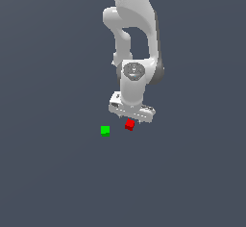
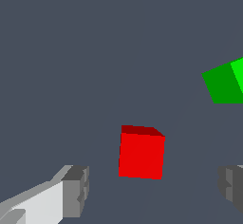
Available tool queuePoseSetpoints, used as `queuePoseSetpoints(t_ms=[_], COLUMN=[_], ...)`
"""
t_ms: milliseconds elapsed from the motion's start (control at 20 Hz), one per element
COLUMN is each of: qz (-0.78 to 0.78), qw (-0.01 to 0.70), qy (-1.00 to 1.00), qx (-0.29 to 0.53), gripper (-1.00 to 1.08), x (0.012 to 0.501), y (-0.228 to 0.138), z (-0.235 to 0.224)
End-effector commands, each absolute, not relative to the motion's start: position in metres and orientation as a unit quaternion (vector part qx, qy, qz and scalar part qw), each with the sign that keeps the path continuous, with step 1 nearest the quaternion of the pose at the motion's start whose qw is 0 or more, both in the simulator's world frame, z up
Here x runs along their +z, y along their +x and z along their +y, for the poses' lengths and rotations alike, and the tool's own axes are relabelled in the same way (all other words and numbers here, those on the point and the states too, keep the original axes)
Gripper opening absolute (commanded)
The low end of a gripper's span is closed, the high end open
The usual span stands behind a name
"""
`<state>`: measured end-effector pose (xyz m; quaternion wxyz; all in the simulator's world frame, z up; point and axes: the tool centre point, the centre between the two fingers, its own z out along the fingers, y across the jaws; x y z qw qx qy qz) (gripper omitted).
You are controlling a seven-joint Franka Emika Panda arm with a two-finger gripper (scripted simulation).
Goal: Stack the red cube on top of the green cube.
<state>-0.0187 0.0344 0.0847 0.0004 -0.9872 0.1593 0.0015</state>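
The red cube [image 1: 129, 124] lies on the grey floor directly under my white gripper [image 1: 131, 120]. In the wrist view the red cube [image 2: 141, 153] sits between the two grey fingertips [image 2: 76, 192], with a gap on each side. The gripper [image 2: 154, 192] is open and holds nothing. The green cube [image 1: 105, 131] lies on the floor a short way off, toward the exterior view's left of the red cube. In the wrist view the green cube [image 2: 225, 83] is cut off by the frame edge.
The floor [image 1: 57, 173] is a plain dark grey surface. The white arm [image 1: 134, 38] rises above the gripper.
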Motion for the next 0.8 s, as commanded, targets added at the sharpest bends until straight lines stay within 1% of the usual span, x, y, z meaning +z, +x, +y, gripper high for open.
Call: queuePoseSetpoints(t_ms=[0,550,750], qz=[0.177,0.197,0.197], qw=[0.000,0.000,0.000], qy=[-0.984,-0.980,-0.980], qx=[0.001,0.000,0.000], gripper=[1.00,1.00,1.00], x=[0.078,0.069,0.059], y=[-0.020,-0.022,-0.022], z=[0.035,0.037,0.036])
